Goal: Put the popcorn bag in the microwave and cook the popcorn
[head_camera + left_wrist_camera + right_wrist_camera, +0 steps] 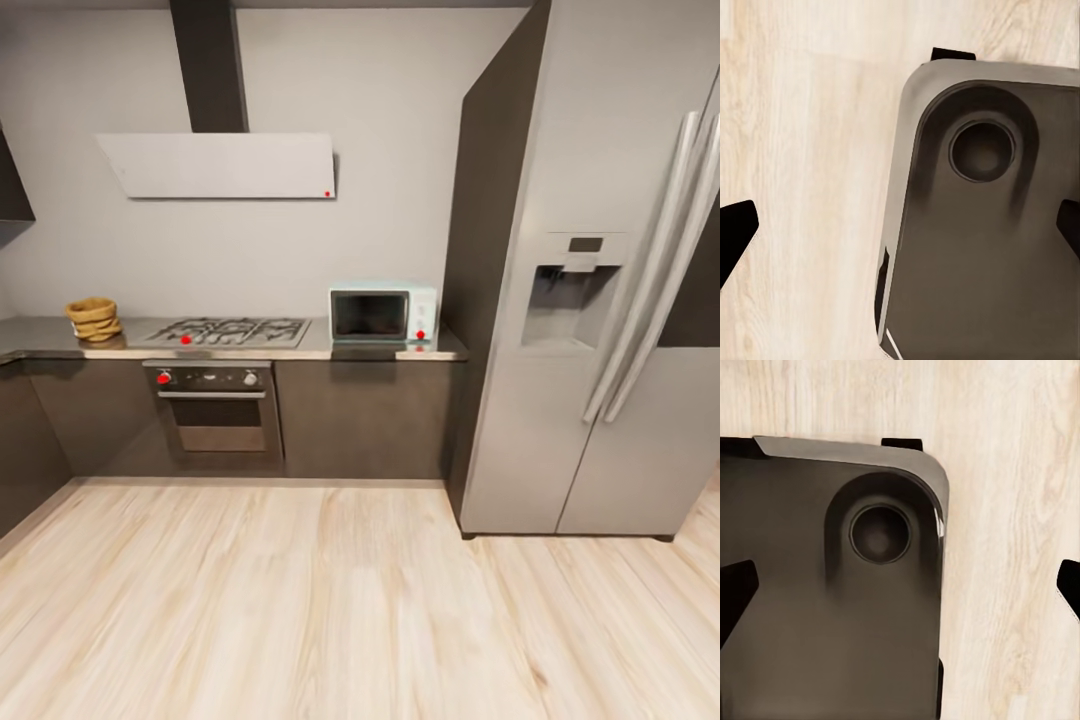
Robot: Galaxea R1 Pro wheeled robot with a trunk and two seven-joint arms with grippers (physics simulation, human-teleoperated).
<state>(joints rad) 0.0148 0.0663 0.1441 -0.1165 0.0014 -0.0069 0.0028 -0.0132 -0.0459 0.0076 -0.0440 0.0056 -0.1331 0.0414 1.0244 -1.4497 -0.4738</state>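
I'm driving the base across the wood floor [300, 600] toward the kitchen run; nothing grabbed yet, so the step in hand is the approach. The popcorn bag [94, 319] is sitting on the countertop [40, 337] at the far left end, just left of the gas hob [228, 331]. The microwave [383, 314] is standing on the same worktop at the right end, beside the fridge [600, 300], door looking shut. Bag and microwave are well apart, with the hob between them.

To do this well, I'm judging I should be steering left, lining the trunk up square with the bag rather than the oven [213, 408], and stopping close enough that an arm reaches over the counter edge without stretching. The corner cabinet at the left could be crowding the left arm, so I'm keeping a bit of room there. The bag looks soft with a rolled rim; I'm planning to pinch the rim or wrap the body, not crush it.

The left gripper [900, 225] is hanging over the robot's own dark base [982, 255] and the floor, fingertips [733, 232] spread wide at the frame edges, holding nothing. The right gripper [900, 585] is the same: fingers [735, 589] wide apart, empty, pointing down at the base and floor, touching nothing.
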